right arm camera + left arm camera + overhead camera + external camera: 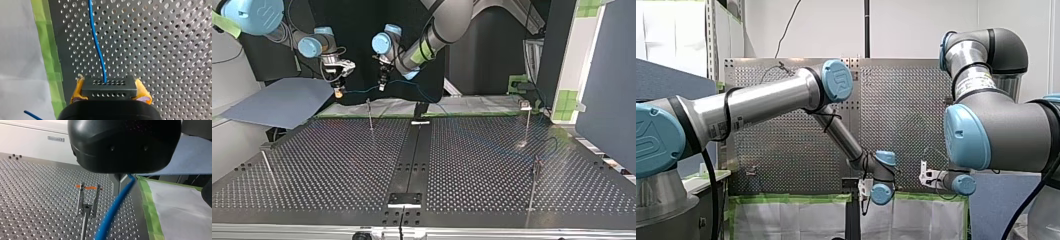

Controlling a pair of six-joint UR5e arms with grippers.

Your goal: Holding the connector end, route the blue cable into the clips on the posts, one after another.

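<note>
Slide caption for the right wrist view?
My right gripper clamps the black connector; blue cable runs ahead over the perforated table.

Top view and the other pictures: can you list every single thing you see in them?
perforated table: one, dark metal, fills the top view's lower part.
posts with clips: four that I can count, thin metal, standing apart on the table.
blue cable: one, blue, runs from the connector past the left gripper and on over the table.
connector: one, black, between yellow pads.
green tape: one strip, green, along the table's edge.
white sheet: one, white, beyond the tape.
grey-blue board: one, at the top view's left, beside the table.
right gripper: one, yellow pads, shut on the connector.
left gripper: one, black, shut on the blue cable.
</note>
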